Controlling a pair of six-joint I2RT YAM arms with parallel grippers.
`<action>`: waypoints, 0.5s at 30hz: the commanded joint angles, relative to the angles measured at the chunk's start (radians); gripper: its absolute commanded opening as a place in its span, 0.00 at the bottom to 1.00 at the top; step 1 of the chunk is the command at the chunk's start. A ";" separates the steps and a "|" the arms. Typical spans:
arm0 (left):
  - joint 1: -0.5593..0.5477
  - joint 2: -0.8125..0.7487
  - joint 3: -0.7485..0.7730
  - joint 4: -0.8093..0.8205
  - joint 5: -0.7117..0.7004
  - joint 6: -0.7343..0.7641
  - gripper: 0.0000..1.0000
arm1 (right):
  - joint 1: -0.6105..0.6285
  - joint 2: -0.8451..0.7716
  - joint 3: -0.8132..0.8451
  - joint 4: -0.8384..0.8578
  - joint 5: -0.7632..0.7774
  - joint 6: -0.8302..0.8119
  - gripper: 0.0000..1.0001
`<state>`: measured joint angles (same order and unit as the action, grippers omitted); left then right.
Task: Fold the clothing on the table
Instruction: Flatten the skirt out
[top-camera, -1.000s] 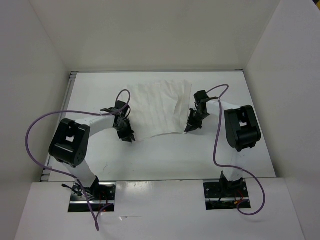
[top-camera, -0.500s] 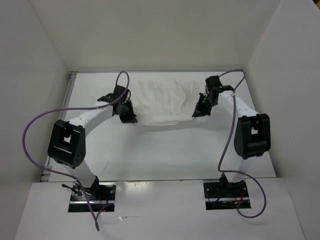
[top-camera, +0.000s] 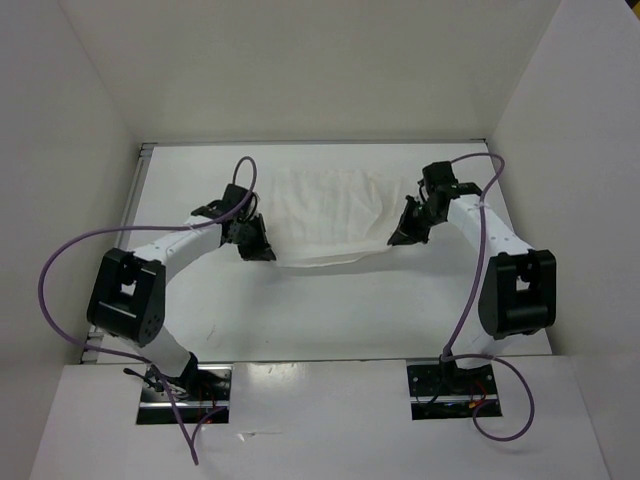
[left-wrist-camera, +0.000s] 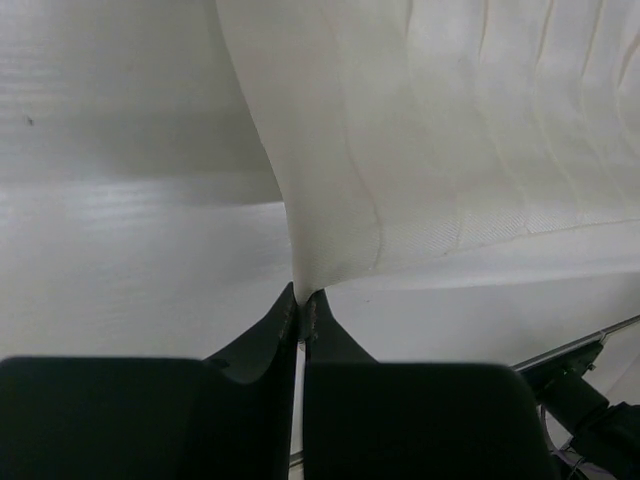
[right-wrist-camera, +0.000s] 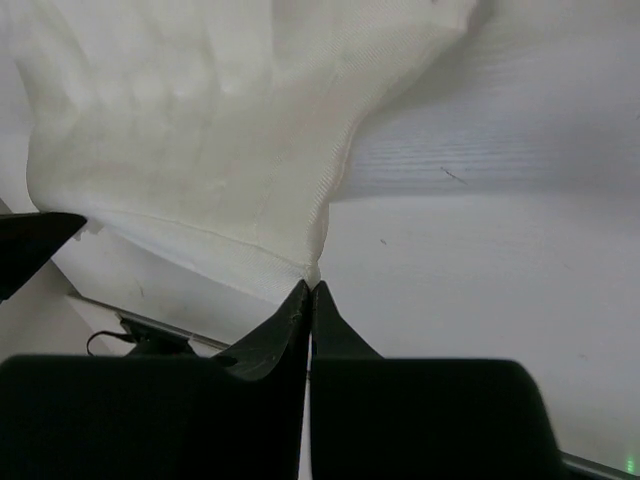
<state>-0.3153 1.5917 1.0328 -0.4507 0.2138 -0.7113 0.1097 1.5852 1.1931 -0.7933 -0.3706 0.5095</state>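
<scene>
Pinching near corners: left tool (top-camera: 261, 250) clenched on clothing (top-camera: 330, 200); right tool (top-camera: 398, 238) likewise; I hold hem sagging above counter (top-camera: 330, 310), ready for fold-over.

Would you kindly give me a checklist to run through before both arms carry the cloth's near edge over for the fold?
1. The left end effector shut on a near corner of the clothing: ok.
2. The right end effector shut on the other near corner: ok.
3. Near edge taut between the grips: not ok, it sags.
4. Fabric smooth: not ok, rippled.
5. Far edge lying on the table: ok.
</scene>
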 joint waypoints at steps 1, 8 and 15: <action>0.039 0.068 0.137 -0.028 -0.080 0.065 0.00 | -0.025 0.001 0.127 0.017 0.125 -0.017 0.00; 0.105 0.310 0.845 -0.192 -0.133 0.179 0.00 | -0.025 0.220 0.798 -0.102 0.303 -0.039 0.00; 0.171 0.147 1.077 -0.019 -0.083 0.153 0.00 | -0.016 0.075 1.097 -0.101 0.545 -0.066 0.00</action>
<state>-0.2188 1.8885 2.1288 -0.5423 0.2073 -0.5823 0.1242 1.8214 2.2456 -0.8818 -0.0792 0.4953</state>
